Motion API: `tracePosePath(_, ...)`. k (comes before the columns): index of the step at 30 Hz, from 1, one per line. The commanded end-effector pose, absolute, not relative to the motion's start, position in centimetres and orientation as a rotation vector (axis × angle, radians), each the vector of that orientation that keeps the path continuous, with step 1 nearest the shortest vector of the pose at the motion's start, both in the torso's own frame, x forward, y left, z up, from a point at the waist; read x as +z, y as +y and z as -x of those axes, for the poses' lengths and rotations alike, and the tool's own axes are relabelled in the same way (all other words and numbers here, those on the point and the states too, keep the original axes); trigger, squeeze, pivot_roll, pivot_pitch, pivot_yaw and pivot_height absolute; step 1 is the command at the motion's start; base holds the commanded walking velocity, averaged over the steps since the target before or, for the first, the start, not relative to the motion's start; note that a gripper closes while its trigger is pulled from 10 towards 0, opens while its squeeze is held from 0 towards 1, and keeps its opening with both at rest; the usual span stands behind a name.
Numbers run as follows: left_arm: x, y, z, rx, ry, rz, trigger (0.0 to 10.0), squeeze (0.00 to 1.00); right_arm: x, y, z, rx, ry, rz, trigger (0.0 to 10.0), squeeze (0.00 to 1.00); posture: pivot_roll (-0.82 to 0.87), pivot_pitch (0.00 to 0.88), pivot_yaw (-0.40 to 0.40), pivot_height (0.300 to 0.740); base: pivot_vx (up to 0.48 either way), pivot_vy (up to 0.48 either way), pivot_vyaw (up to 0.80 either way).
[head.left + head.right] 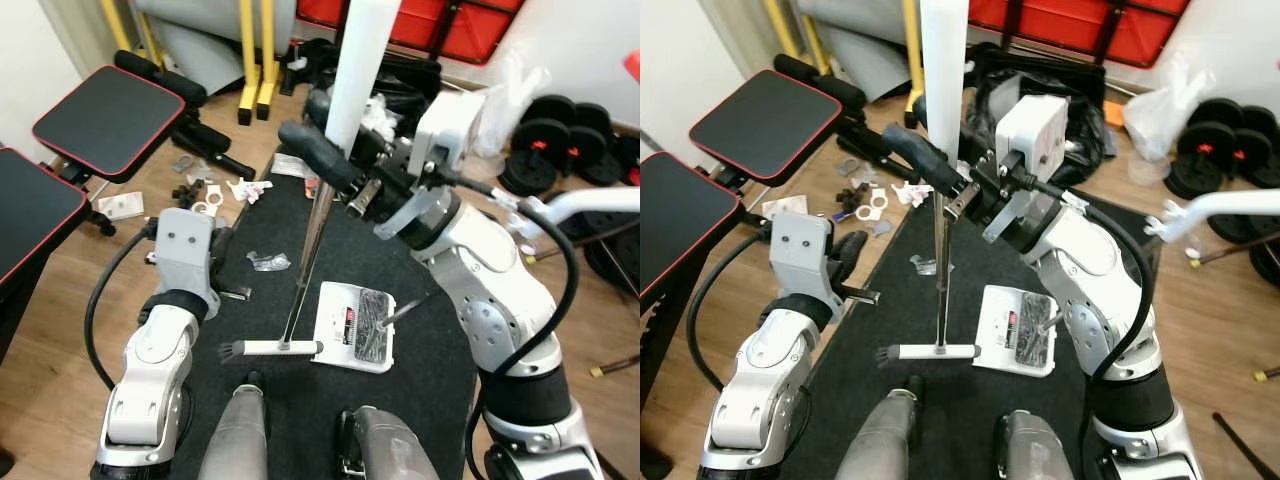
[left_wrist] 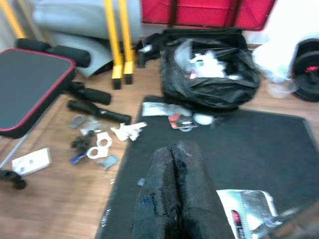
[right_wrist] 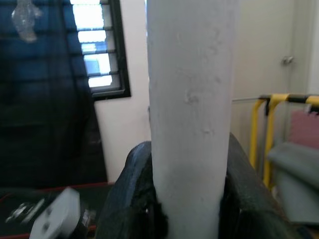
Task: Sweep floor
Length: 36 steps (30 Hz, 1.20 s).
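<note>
The black mat (image 1: 420,300) offers bare room ahead of the broom head (image 1: 270,349) and to its left, broken only by a crumpled wrapper (image 1: 268,261), while the white dustpan (image 1: 355,327) lies just beside the broom head on the right and blocks that side. The upright broom handle (image 1: 358,75), gripped by the right tool (image 1: 330,160), stands in the middle of the mat, and the left tool (image 2: 172,194), fingers pressed together, hovers over the mat's left edge. Beyond the mat a stuffed black rubbish bag (image 2: 209,74) closes the far end, small litter (image 2: 102,144) dots the wooden floor (image 1: 60,350) to the left before a padded weight bench (image 1: 105,120), and black weight plates (image 1: 560,140) stack up on the right.
</note>
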<state>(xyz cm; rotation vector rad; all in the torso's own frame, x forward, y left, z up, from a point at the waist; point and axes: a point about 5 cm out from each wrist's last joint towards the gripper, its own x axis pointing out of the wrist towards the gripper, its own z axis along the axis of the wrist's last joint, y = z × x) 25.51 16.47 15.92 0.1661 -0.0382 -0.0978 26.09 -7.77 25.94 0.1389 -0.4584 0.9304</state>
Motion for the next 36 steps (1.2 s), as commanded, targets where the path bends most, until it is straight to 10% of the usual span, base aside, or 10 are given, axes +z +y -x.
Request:
tracePosePath(1, 15.7, 16.5, -25.3, -0.097, -0.031, -0.170, 10.0, 0.00, 26.2, -7.8, -25.6, 0.936, -0.486, -0.130, 10.0, 0.00, -0.11, 0.181, -0.132, 0.740, 0.000, 0.000, 0.79)
tracePosePath(36, 16.1, 15.8, -25.2, -0.155, -0.049, -0.138, 10.0, 0.00, 25.4, -8.7, -26.6, 0.783, -0.417, -0.110, 10.0, 0.00, -0.13, 0.191, -0.130, 0.740, 0.130, 0.000, 0.31)
